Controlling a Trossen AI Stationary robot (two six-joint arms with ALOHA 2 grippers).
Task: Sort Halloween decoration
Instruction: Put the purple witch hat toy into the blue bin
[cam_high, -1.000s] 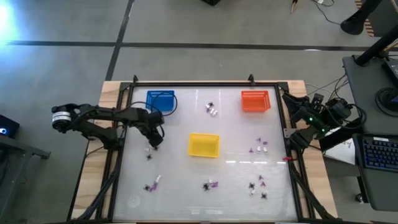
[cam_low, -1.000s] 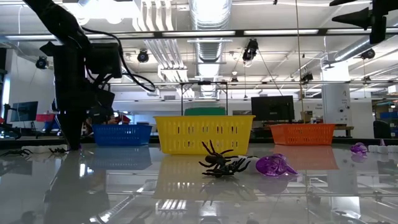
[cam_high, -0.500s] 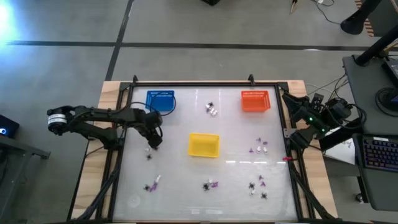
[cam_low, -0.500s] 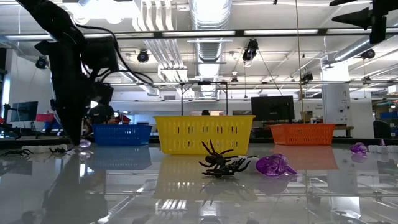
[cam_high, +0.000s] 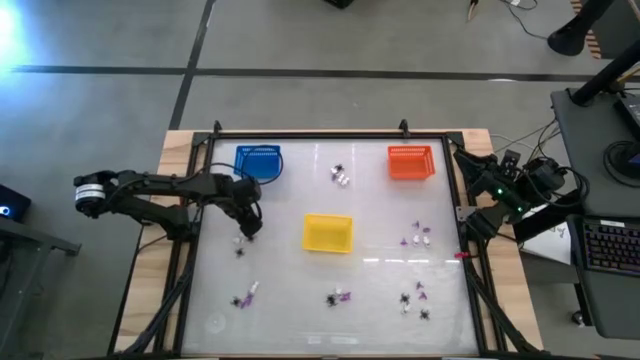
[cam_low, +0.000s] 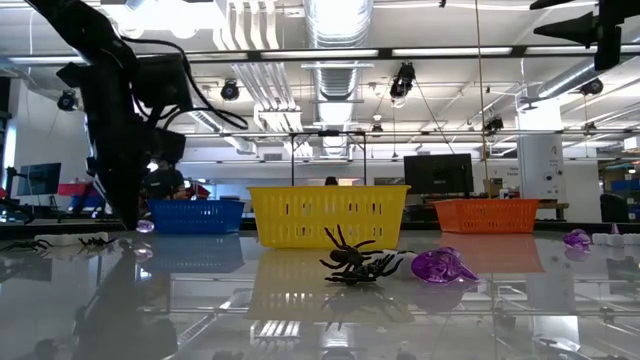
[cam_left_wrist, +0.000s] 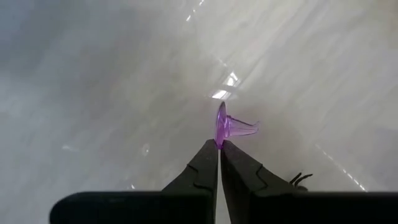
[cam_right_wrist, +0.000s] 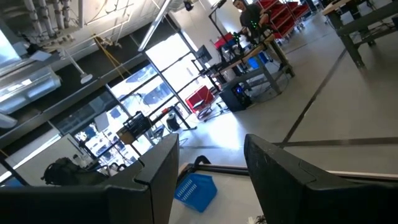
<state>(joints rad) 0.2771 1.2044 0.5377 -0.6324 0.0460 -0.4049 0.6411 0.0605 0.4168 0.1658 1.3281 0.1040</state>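
My left gripper (cam_high: 243, 232) stands over the table's left part, between the blue basket (cam_high: 258, 163) and the yellow basket (cam_high: 327, 233). It is shut on a small purple piece (cam_left_wrist: 227, 126) of the Halloween decoration, which also shows in the low view (cam_low: 145, 226). Other tiny black, purple and white pieces lie on the table: one black piece (cam_high: 240, 250) just below the gripper, a black spider (cam_low: 355, 262) and a purple piece (cam_low: 443, 266) near the front. My right gripper (cam_right_wrist: 211, 180) waits open, off the table's right edge. My left gripper pinches the purple piece by the rim of its flat disc (cam_left_wrist: 219, 138), right at the two fingertips. The fingers come steeply from above. The piece juts out past the fingertips, its stem (cam_left_wrist: 245, 127) pointing sideways, just clear of the table.
An orange basket (cam_high: 410, 162) stands at the far right. Pieces lie in clusters at the far middle (cam_high: 341, 175), the right (cam_high: 415, 238) and along the near edge (cam_high: 245, 296), (cam_high: 338, 296), (cam_high: 415, 298). A raised dark frame (cam_high: 300, 135) rims the table.
My left gripper has tipped a little and its fingertips have risen slightly off the table. The purple piece has come up with them and now hangs just clear of the table.
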